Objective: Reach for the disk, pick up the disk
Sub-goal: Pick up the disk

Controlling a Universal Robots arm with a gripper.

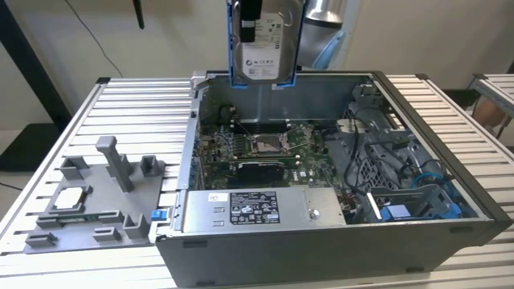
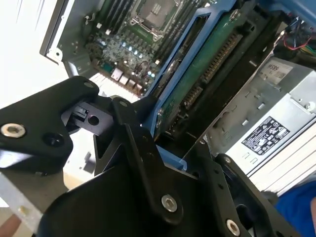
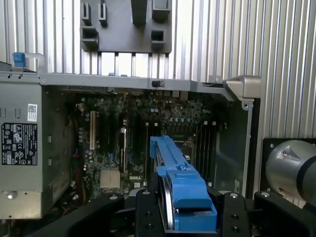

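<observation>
Our gripper [image 3: 186,210] clamps the disk [image 1: 265,45] across its flat faces, upright, which we judge keeps it clear of the open computer case [image 1: 321,259]. In the exterior view it hangs at twelve o'clock from the motherboard [image 1: 257,150].

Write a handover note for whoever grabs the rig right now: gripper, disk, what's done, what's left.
Gripper: jaws shut on the disk, one on each flat face.
Disk: in the air, upright, above the open computer case, touching nothing but the jaws. Its blue frame shows in both wrist views.
Done: reach and pick-up, judging by the disk hanging clear of the case and the table.
Left: setting the disk down and letting go of it, as far as the pictures show.
</observation>
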